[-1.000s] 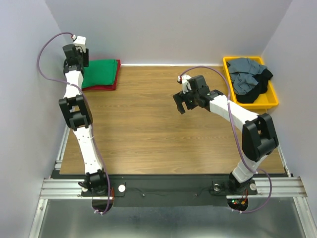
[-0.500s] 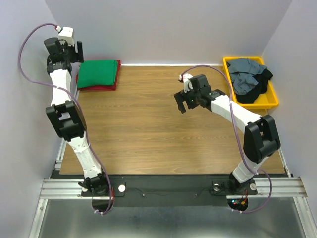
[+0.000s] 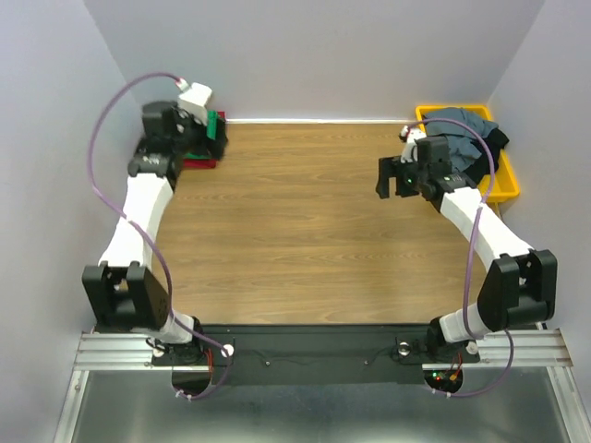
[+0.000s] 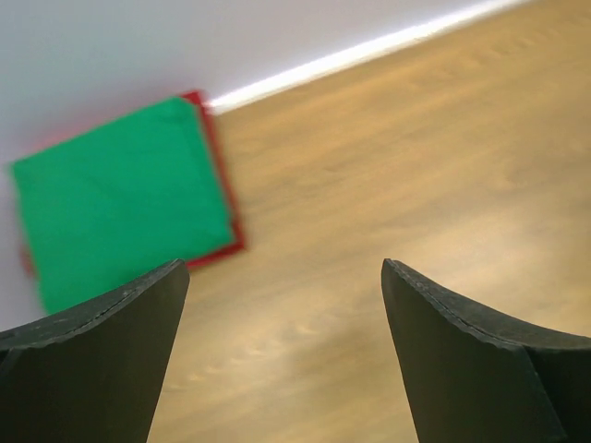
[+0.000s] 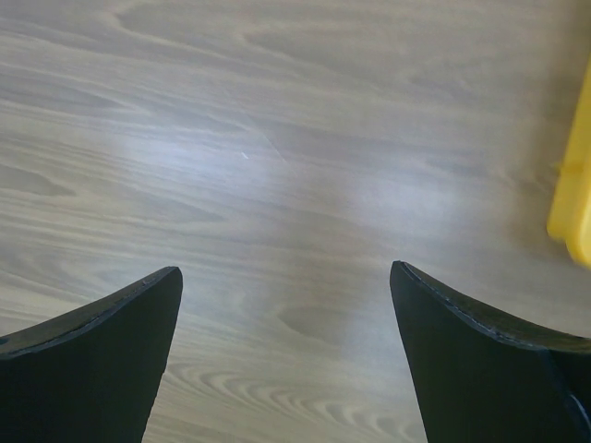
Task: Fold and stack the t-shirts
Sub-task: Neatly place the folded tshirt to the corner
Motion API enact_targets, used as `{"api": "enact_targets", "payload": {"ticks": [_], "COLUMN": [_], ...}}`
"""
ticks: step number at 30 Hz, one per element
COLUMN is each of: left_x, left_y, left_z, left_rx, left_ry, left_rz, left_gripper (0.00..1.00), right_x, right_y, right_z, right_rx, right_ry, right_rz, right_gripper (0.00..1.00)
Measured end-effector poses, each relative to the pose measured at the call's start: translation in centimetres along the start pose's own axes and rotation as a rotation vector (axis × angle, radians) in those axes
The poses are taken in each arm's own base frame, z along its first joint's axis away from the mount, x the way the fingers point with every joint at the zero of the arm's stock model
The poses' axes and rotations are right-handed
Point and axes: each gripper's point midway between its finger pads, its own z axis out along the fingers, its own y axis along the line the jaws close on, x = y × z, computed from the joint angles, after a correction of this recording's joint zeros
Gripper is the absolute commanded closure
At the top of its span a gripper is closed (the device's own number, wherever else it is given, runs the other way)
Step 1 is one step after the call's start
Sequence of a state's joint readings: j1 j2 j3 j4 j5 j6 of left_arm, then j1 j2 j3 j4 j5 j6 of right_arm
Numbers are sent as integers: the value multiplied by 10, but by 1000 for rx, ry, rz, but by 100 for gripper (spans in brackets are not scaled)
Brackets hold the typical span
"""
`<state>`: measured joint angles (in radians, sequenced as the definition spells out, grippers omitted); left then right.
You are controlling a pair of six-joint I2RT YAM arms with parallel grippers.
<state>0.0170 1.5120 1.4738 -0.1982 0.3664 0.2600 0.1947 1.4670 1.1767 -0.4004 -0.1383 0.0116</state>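
A folded bright green t-shirt [image 4: 120,203] lies on a folded dark red one [image 4: 227,198] at the table's far left corner. In the top view my left arm hides most of that stack; only a strip of green [image 3: 220,125] and of red [image 3: 198,163] shows. My left gripper [image 3: 211,140] [image 4: 282,268] hangs open over bare wood just right of the stack, holding nothing. Slate grey [image 3: 459,120] and black [image 3: 496,138] t-shirts lie crumpled in the yellow tray [image 3: 504,190]. My right gripper [image 3: 394,181] [image 5: 286,269] is open and empty over the table, just left of that tray.
White walls close in the wooden table [image 3: 305,231] at the back and on both sides. The tray's yellow corner [image 5: 574,185] shows at the right edge of the right wrist view.
My left arm swung from the back-left wall up and right over the stack, its jaws opening wider. My right arm moved right, up to the tray.
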Motion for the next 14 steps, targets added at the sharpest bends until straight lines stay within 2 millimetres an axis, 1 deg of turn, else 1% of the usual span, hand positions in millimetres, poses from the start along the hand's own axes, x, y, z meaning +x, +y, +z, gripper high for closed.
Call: {"api": "enact_targets", "payload": {"ticks": [1, 2, 3, 4, 6, 7, 9, 10, 13, 14], "left_x": [10, 20, 32, 41, 72, 82, 114, 126, 156, 163], "left_y": [-22, -41, -54, -61, -72, -75, -83, -85, -92, -94], "left_z": [-7, -13, -19, -24, -35, -37, -45, -47, -55, -59], "left_rx": [34, 68, 93, 103, 116, 119, 131, 134, 144, 147], "left_ry": [10, 27, 45, 52, 102, 117, 172, 194, 245, 254], "left_rz": [10, 15, 17, 17, 4, 1, -10, -13, -22, -24], "left_gripper": [2, 2, 2, 2, 2, 2, 2, 2, 2, 2], "right_x": [9, 20, 26, 36, 59, 72, 84, 90, 103, 105], "right_y": [-10, -15, -16, -18, -18, -18, -17, -17, -12, -9], "right_z": [-3, -5, -7, -9, -16, -21, -26, -29, -37, -38], "right_rx": [25, 41, 48, 55, 61, 64, 66, 65, 43, 31], "right_ry": [15, 33, 41, 57, 90, 113, 127, 132, 146, 149], "right_rz": [24, 38, 43, 46, 52, 55, 56, 57, 57, 58], "right_gripper": [0, 0, 0, 0, 0, 0, 0, 0, 0, 0]}}
